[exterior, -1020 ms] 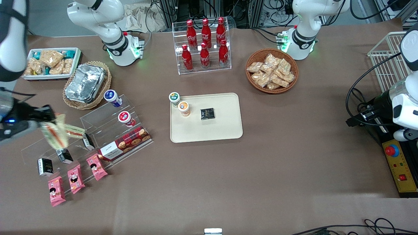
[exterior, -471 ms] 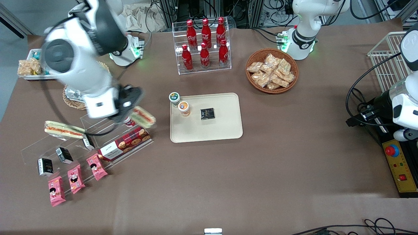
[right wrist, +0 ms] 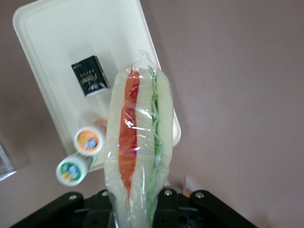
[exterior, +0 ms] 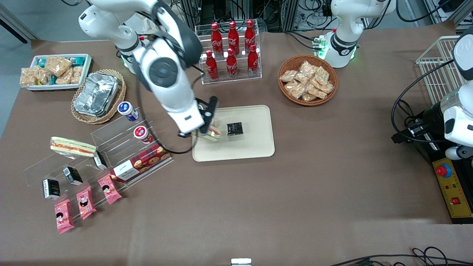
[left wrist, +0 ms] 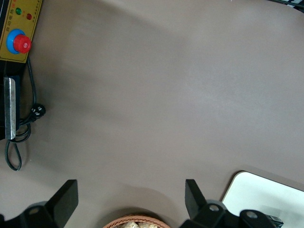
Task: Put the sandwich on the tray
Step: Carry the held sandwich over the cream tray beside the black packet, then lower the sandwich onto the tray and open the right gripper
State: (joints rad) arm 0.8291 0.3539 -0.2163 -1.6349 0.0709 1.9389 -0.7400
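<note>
My right gripper (exterior: 207, 127) is shut on the wrapped sandwich (exterior: 211, 133), a wedge of white bread with orange and green filling, and holds it above the working arm's end of the cream-beige tray (exterior: 255, 146). In the right wrist view the sandwich (right wrist: 137, 142) sticks out from between the fingers (right wrist: 164, 202), with the tray (right wrist: 52, 38) below it. On the tray lie a small black box (exterior: 234, 128) and an orange-lidded cup (right wrist: 89, 140). A green-lidded cup (right wrist: 70, 171) stands at the tray's edge.
A long flat sandwich (exterior: 72, 146) lies on the clear acrylic stand (exterior: 122, 147) with cups, a cookie box (exterior: 142, 162) and snack packs. A cola bottle rack (exterior: 231, 51), a wicker basket of snacks (exterior: 307, 79), a foil container (exterior: 96, 94) and a white snack bin (exterior: 57, 70) stand farther back.
My right gripper has carried the sandwich from the acrylic stand sideways to above the tray's edge. The long flat sandwich stays on the stand.
</note>
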